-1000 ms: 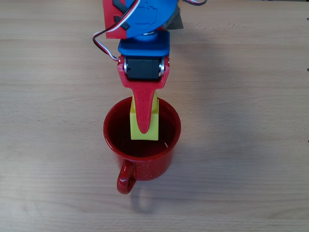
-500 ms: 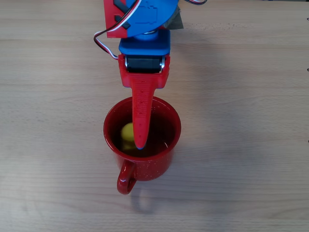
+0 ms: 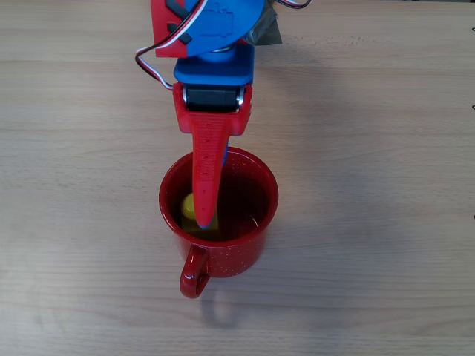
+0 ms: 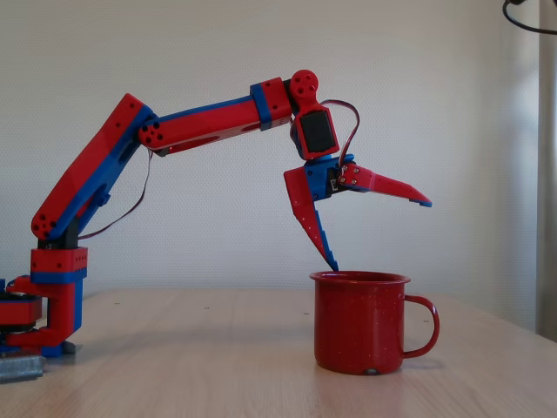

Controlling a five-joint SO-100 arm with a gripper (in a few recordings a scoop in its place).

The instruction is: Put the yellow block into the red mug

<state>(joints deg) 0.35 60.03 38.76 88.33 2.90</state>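
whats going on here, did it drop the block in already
Yes. A red and blue arm hangs over the red mug on a wooden table. Its gripper is wide open just above the rim, and the yellow block lies inside the mug, free of the fingers.

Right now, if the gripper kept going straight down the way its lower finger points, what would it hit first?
Probably the yellow block lying inside the red mug. The open gripper has its lower finger tip just above the rim, aimed into the mug; exact depth is unclear.
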